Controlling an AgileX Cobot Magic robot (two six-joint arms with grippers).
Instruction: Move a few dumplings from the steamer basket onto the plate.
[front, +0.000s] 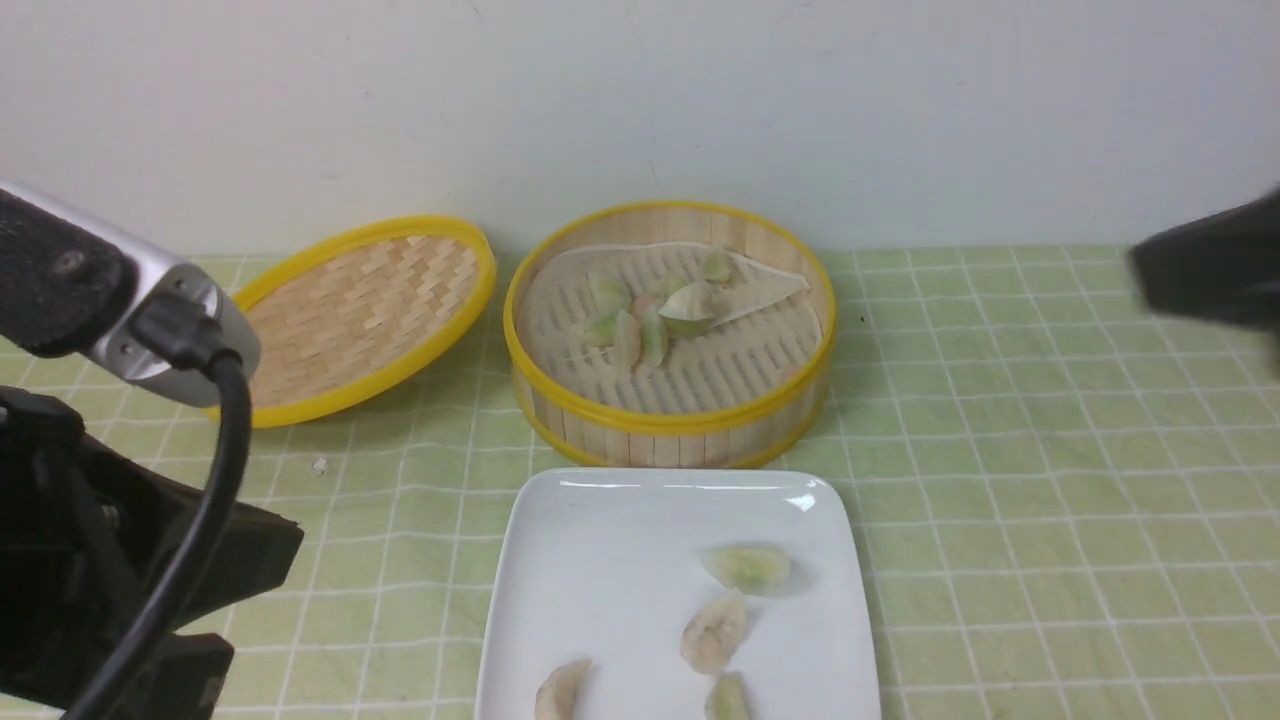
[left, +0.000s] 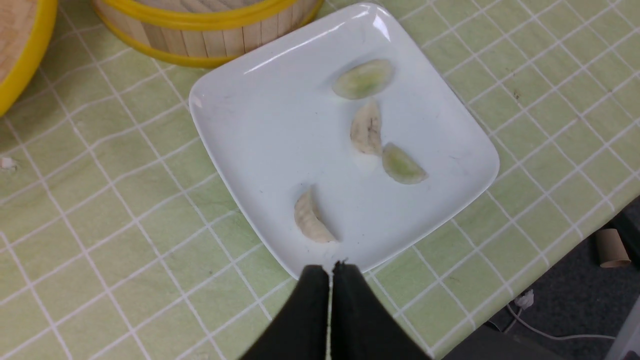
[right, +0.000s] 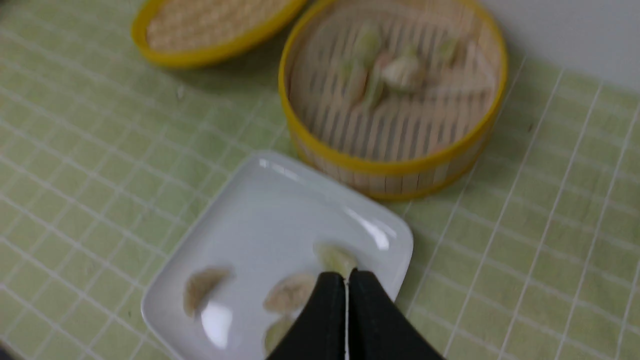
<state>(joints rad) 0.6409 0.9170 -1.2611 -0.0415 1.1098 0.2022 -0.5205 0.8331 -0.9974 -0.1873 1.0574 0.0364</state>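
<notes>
The steamer basket (front: 660, 420) stands at the middle back and holds several pale green and whitish dumplings (front: 650, 312) on its liner. The white plate (front: 600, 560) lies in front of it with several dumplings on it, among them a green one (front: 748, 567) and a beige one (front: 714, 632). My left gripper (left: 331, 270) is shut and empty, in the air to the left of the plate. My right gripper (right: 346, 276) is shut and empty, high up to the right of the plate (right: 260, 220). In the front view the right arm (front: 1210, 270) is a blur at the right edge.
The shallow woven lid (front: 360, 315) leans left of the basket. A small white crumb (front: 319, 465) lies on the green checked cloth. The left wrist view shows the table's front edge, with a cardboard roll (left: 611, 248) on the floor beyond it.
</notes>
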